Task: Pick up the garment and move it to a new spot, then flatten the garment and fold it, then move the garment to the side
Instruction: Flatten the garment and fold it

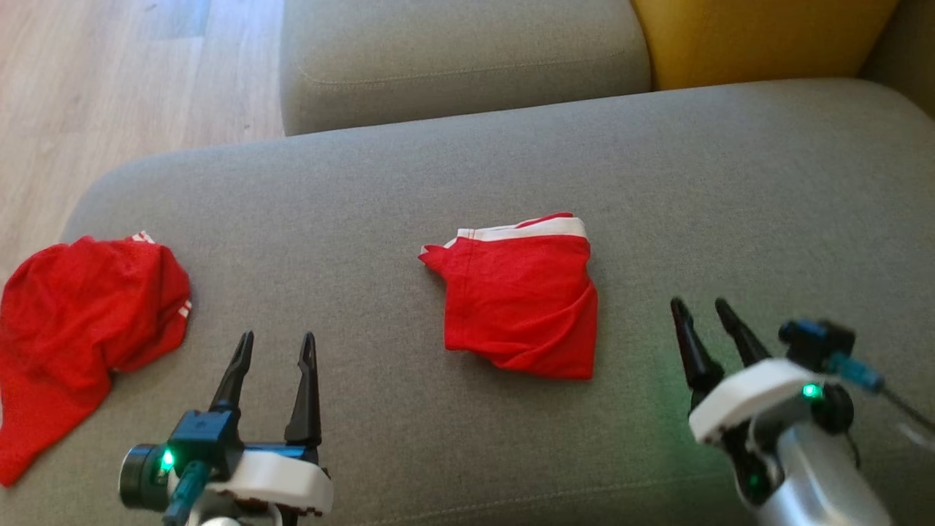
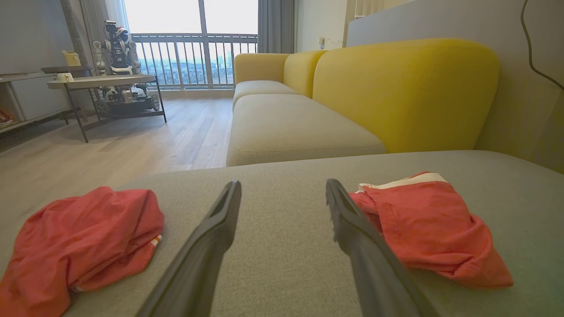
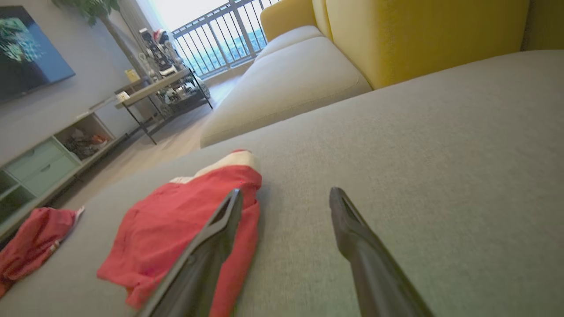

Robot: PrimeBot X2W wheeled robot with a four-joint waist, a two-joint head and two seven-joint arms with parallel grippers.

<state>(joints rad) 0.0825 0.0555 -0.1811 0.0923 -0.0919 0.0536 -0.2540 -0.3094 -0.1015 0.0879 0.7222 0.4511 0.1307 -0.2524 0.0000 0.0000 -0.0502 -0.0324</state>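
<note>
Two red garments lie on the wide grey fabric sofa seat (image 1: 380,183). In the head view, red cloth shorts with a white waistband (image 1: 522,307) sit folded into a compact block at the middle. A crumpled red cloth heap (image 1: 80,321) lies well apart at the seat's left edge, beside the pale wooden floor (image 1: 109,73). The left gripper (image 1: 277,340) hovers between the two and the right gripper (image 1: 700,307) just right of the shorts, both with fingers spread and carrying nothing. To my eye the shorts look folded already, so the arms flank them for the carry to the side. Bare seat opens wide on the right and toward the yellow padded backrest (image 1: 760,36)

From the left wrist view the spread fingers (image 2: 211,237) point low across bare cushion, shorts on one side and heap on the other

From the right wrist view one finger crosses in front of the shorts' near edge; whether it touches I cannot tell. Beyond the other finger is free cushion, likely the safer spot, away from the heap and the drop to the floor
</note>
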